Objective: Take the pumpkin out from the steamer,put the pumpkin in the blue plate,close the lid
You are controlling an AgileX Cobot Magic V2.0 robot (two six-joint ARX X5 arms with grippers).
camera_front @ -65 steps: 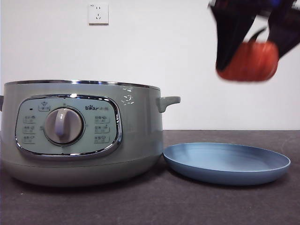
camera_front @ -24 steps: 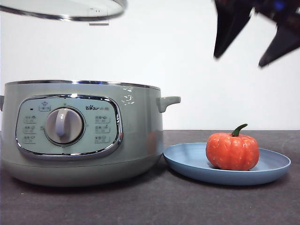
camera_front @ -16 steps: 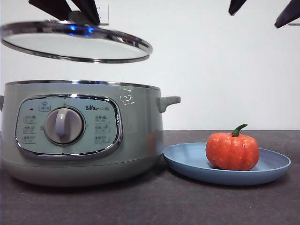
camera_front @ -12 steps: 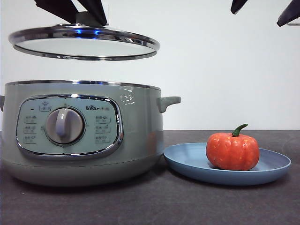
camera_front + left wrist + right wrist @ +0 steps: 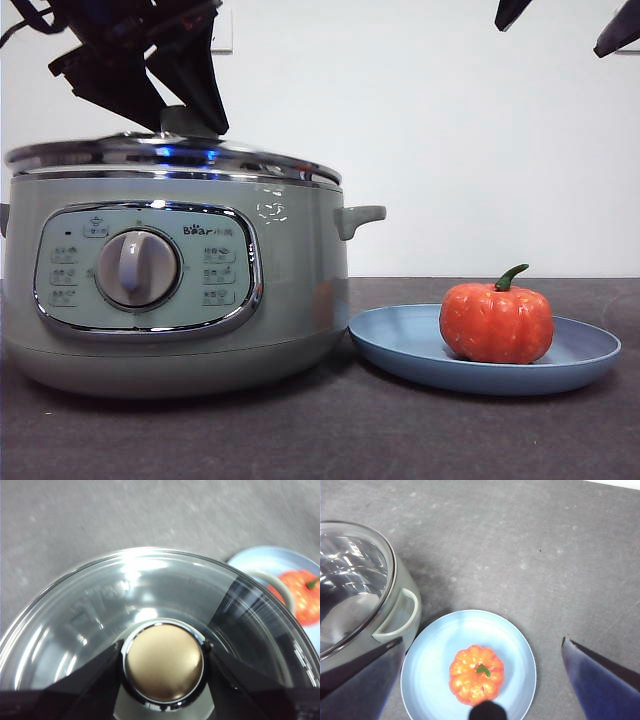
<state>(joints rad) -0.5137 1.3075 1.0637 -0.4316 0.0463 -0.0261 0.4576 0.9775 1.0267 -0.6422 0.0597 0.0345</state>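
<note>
Lid lowered onto pot since half a second ago; closing step near done.
Steamer (image 5: 180,290) under lid (image 5: 170,155); left gripper (image 5: 162,662) fingers clamp knob; blue plate (image 5: 400,345) holds pumpkin (image 5: 496,322); right gripper (image 5: 480,680) fingers spread, raised.

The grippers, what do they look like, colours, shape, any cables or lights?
The left gripper has two flat black jaws that taper to points like wedges, below a dark blocky body with a thin black cable looping off it and a blue glow. The right gripper has the same broad black wedge jaws, with a bluish sheen.
</note>
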